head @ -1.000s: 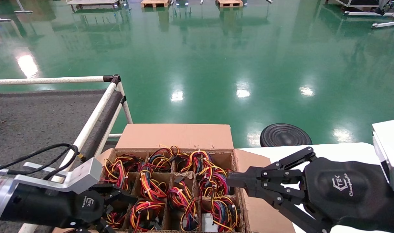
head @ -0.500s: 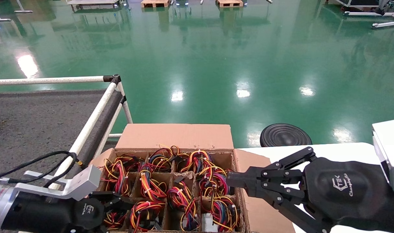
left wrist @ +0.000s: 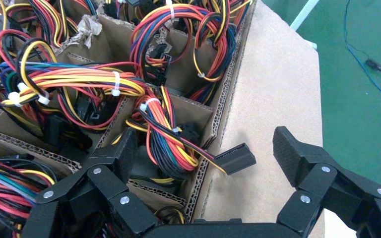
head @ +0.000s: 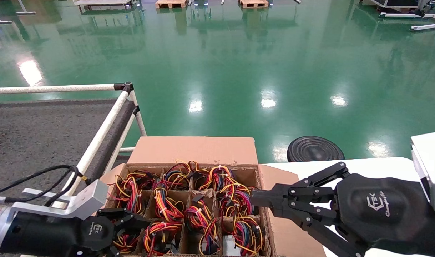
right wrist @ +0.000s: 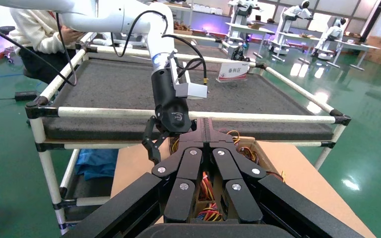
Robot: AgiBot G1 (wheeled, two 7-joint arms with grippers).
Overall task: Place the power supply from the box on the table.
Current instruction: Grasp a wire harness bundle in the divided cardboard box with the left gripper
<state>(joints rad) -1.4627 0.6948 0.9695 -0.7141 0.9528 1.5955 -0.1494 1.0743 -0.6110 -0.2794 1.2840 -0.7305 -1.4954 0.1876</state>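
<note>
The power supply (head: 230, 246) shows only as a sliver of pale metal deep in a cell at the near right corner of the box (head: 196, 151); coils of red, yellow and orange wire (head: 167, 207) bury the rest of it and fill most other cells of the divider grid, so I cannot make out any other case. The box's far flap stands up and its right flap lies folded out over the white surface (head: 381, 164) beside it. Along the box's left wall there is only a narrow gap before the white tube rail (head: 103, 130) edging the dark speckled tabletop (head: 42, 132), whose grey surface lies wide open beyond the rail.

The left pincer (left wrist: 206, 148) reaches in low over the box's near left corner, tilted downward, its fingers (left wrist: 121, 151) spread wide astride the near wall: one finger is down among the wires inside a cell, the other hangs outside over the near flap. It grips nothing. A black connector (left wrist: 235, 157) on a wire bundle pokes over the wall between the fingers.

The right pincer (head: 254, 198) is held level at the box's right edge, its fingertips pressed together, pointing across the wires.
</note>
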